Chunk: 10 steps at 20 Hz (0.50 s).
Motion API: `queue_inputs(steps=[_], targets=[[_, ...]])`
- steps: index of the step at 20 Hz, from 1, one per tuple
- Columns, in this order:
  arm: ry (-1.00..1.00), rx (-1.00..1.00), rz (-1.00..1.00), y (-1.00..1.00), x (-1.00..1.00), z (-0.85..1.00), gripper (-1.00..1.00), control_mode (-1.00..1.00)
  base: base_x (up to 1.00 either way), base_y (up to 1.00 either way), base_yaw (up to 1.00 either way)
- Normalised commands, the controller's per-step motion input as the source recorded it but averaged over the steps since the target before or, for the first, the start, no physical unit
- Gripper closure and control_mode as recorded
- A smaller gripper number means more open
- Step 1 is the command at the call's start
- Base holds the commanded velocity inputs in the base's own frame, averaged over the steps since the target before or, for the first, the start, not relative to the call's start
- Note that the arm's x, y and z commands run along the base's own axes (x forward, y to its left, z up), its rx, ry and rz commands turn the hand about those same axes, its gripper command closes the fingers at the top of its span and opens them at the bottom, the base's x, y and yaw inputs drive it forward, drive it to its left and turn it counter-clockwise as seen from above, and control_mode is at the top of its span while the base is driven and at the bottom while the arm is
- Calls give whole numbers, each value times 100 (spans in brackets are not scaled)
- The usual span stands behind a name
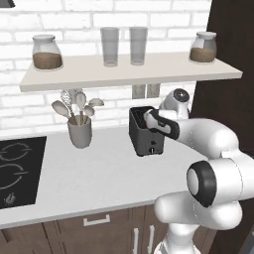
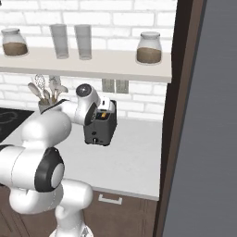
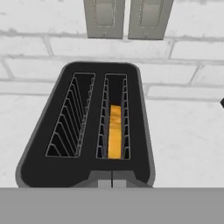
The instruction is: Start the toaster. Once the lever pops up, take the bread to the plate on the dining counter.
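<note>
The dark toaster (image 1: 144,136) (image 2: 99,132) stands on the white counter by the brick wall. From above, the toaster (image 3: 144,131) shows two slots, and the golden bread (image 3: 115,131) sits deep in the right-hand one. A bit of orange bread (image 2: 102,114) also peeks from its top. My gripper (image 1: 147,119) (image 2: 101,111) hovers right over the toaster's front top edge. Its tips (image 3: 111,183) are pressed together, shut, with nothing between them. The plate and the dining counter are out of view.
A grey utensil cup (image 1: 80,131) stands left of the toaster, with a black cooktop (image 1: 17,168) further left. A shelf (image 1: 124,72) with jars and glasses hangs above. Wall sockets (image 3: 127,17) sit behind the toaster. A dark tall panel (image 2: 185,115) closes the right side.
</note>
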Motion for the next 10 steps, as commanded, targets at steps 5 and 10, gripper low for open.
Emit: queue_inputs(steps=[5,10], targets=[[0,-3,0,0,21,-2,100,-100,0,0,0],[0,-1,0,0,22,-3,100,-100,0,0,0]])
